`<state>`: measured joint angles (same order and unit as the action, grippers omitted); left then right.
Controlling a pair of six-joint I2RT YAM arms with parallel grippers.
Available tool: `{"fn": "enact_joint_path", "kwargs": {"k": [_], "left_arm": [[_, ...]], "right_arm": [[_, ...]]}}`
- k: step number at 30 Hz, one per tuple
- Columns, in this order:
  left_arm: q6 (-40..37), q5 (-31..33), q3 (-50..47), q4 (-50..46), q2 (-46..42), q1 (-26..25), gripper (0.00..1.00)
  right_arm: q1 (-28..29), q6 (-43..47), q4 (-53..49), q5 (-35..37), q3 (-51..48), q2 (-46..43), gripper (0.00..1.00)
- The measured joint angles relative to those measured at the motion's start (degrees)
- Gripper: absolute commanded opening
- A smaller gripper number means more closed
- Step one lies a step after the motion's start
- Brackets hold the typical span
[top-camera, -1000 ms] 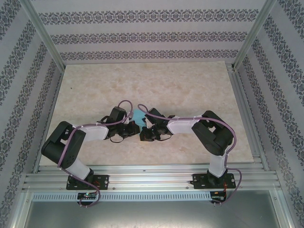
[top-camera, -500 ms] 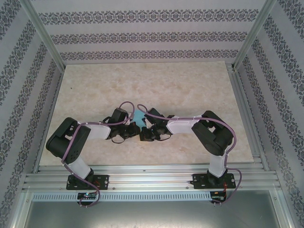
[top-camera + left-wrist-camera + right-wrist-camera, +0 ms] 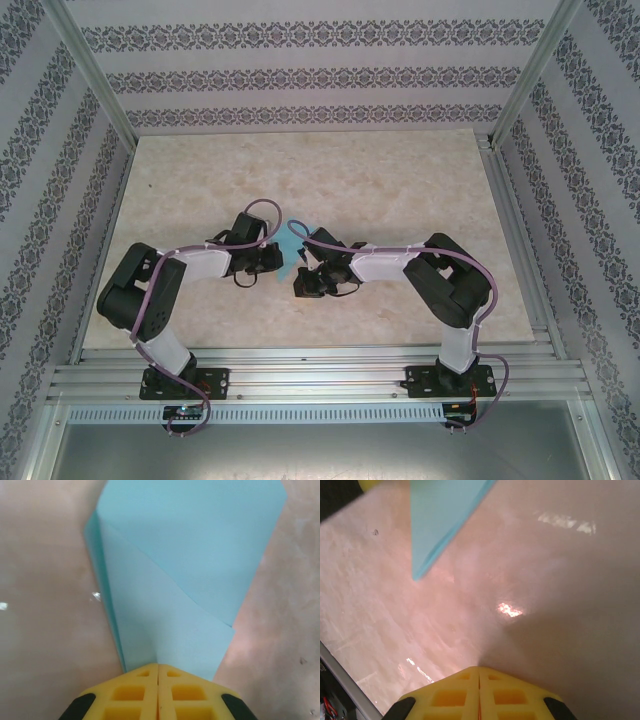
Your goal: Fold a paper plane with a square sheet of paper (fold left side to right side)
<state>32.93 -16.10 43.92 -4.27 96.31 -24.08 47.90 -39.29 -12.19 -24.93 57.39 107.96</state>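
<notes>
Paper (image 3: 190, 580): turquoise, part-folded, one flap lying diagonally over the layer beneath. Its narrow end sits at 6 o'clock in the left wrist view, under the L gripper (image 3: 158, 667), whose yellow fingers are closed over it. The sheet widens toward 12.

From the top view, paper (image 3: 292, 248) is near table (image 3: 400, 170) centre, at 3 o'clock of the L gripper (image 3: 272, 258) and approx 11 o'clock of the R gripper (image 3: 306, 284).

R gripper (image 3: 479, 670): fingers pressed together, nothing between them. Paper (image 3: 440, 515) is at 11 o'clock from it, apart, w/ its pointed corner aimed at 7. Can't tell if the paper touches the table.
</notes>
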Motion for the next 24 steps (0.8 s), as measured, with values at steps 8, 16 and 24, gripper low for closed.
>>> {"fn": "enact_joint_path", "kwargs": {"k": [8, 16, 24], "left_arm": [[-1.95, -3.06, 2.19, 1.49, 2.82, 1.95, 0.08], [-1.84, -7.65, 0.57, 4.83, 3.17, 0.87, 0.10], [0.42, -9.79, -0.81, 5.42, 2.36, -2.75, 0.11]], "right_arm": [[-0.13, -0.11, 2.58, -0.46, -1.57, -0.79, 0.08], [-3.96, -0.44, 2.62, -1.68, -4.17, -3.74, 0.11], [-11.26, -1.70, 5.86, -2.10, -2.49, -7.17, 0.14]]}}
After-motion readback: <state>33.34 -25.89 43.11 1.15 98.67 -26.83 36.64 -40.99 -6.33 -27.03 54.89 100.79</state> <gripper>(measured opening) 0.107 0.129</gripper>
